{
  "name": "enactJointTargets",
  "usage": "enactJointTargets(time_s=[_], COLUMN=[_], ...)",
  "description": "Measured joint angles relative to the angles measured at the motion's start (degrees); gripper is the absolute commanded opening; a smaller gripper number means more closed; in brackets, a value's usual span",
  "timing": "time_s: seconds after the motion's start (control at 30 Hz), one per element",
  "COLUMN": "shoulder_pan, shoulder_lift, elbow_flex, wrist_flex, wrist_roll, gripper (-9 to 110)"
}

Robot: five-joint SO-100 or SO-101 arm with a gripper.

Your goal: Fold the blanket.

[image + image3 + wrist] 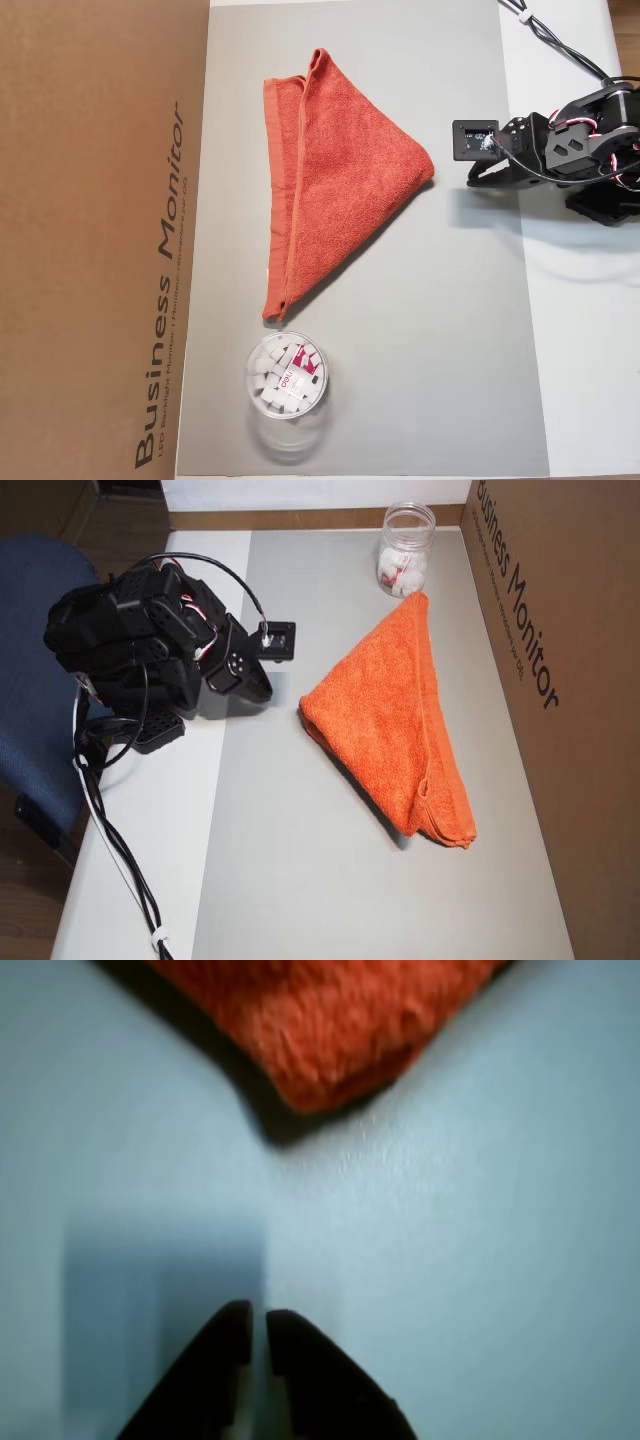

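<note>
On the grey mat [420, 380], the blanket [340, 170] lies folded into a triangle.

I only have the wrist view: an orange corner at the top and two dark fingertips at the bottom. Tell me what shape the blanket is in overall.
Observer: The blanket is folded into a triangle; the corner you see points at the arm.
Operator: Say what else sits on the mat.
Observer: A clear round tub holding small white pieces stands just off one tip of the triangle.
Operator: Report what is beyond the blanket.
Observer: A brown cardboard box printed "Business Monitor" runs along the far edge. The gripper is apart from the blanket.
</note>
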Motion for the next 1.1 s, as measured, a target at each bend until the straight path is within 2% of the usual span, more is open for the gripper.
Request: enactJointTargets(time_s=[0.17,1.1], shoulder_pan=[0.00,0.26], shoulder_lift=[0.00,0.00], elbow_flex=[0.00,0.00], wrist_flex=[4.57,4.66], wrist_roll=[0.09,-0.09], gripper=[0,0])
